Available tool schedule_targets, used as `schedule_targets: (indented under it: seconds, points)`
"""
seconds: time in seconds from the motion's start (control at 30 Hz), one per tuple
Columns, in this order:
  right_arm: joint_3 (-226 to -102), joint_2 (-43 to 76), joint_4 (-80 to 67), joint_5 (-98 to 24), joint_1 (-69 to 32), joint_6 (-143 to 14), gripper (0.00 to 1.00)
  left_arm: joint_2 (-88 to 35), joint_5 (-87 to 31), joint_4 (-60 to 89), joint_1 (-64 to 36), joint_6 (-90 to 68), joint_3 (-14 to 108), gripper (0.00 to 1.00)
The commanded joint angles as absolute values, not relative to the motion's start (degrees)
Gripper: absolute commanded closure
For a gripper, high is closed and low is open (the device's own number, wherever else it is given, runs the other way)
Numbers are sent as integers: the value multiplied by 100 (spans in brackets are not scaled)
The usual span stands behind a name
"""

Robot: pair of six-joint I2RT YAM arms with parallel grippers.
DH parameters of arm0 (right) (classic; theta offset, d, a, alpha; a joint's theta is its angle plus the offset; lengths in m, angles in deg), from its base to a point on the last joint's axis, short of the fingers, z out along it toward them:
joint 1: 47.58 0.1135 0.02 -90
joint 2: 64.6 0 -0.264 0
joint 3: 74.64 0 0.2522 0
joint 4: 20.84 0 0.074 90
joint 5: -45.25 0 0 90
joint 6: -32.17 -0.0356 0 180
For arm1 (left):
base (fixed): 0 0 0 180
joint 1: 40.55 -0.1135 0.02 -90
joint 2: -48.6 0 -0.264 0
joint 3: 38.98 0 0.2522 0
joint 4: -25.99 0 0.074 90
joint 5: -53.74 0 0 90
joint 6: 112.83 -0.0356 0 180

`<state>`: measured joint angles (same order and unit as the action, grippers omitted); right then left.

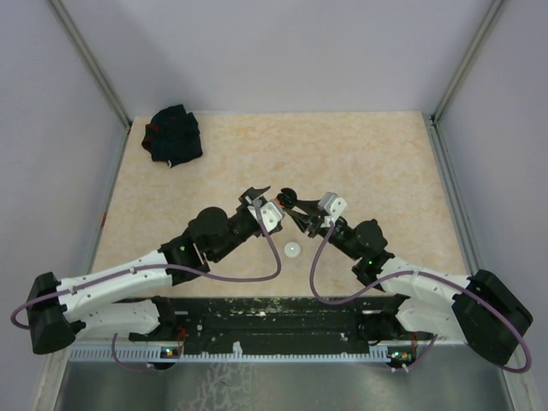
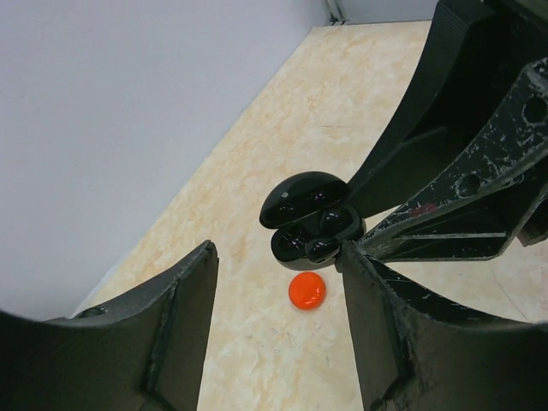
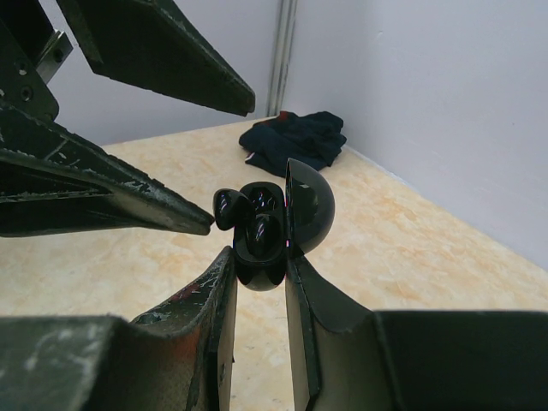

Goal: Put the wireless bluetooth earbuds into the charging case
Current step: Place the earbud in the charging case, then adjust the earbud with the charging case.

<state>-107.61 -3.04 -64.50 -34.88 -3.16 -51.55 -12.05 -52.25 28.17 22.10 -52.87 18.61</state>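
My right gripper (image 3: 259, 259) is shut on the lower half of the black charging case (image 3: 261, 257) and holds it above the table with the lid (image 3: 310, 205) open. One glossy black earbud (image 3: 264, 229) sits in the case. A second black earbud (image 3: 229, 208) sticks out at the rim, beside one tip of my left gripper's fingers (image 3: 128, 201). In the left wrist view the case (image 2: 301, 199) hangs just beyond my left gripper (image 2: 276, 250), which is open and empty. In the top view both grippers meet at mid-table, left (image 1: 267, 199) and right (image 1: 291, 204).
A small orange-red round piece (image 2: 306, 291) lies on the table under the case. A white disc (image 1: 294, 249) lies nearer the arm bases. A black fabric bundle (image 1: 174, 134) sits at the far left corner, and it also shows in the right wrist view (image 3: 295, 141). Walls enclose the table.
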Motion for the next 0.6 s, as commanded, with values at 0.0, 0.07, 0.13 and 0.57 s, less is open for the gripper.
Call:
schedule_targets:
  seconds: [0.0, 0.07, 0.13, 0.57]
  points:
    - [-11001, -456, -6760, -3533, -355, -5207, 100, -1052, -5163, 2710, 2247, -4736, 2073, 33]
    - [-11002, -470, -6742, -3547, -355, -5203, 100, -1006, -5056, 2745, 2247, -4668, 2073, 30]
    - [-10993, -468, -6746, -3540, -354, -5203, 100, -1014, -5063, 2758, 2247, -4591, 2087, 28]
    - [-10976, -540, -6696, -3571, -352, -5195, 100, -1547, -5732, 2816, 2247, -4035, 2497, 24]
